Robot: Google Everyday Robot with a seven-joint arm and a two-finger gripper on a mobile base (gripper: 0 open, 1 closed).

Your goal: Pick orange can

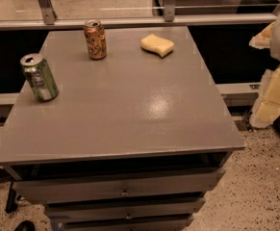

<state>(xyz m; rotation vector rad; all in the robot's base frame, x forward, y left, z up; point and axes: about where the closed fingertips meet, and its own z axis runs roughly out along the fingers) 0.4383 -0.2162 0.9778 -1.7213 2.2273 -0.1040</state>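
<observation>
The orange can stands upright near the far edge of the grey cabinet top, left of centre. It is copper-orange with dark markings and a silver pull-tab top. My gripper shows as pale yellow and white parts at the right edge of the view. It is beyond the cabinet's right side, far from the can and level with the middle of the top. Nothing is seen held in it.
A green can stands upright at the left edge of the top. A yellow sponge lies to the right of the orange can. The cabinet has drawers at the front. A metal rail and glass panel run behind it.
</observation>
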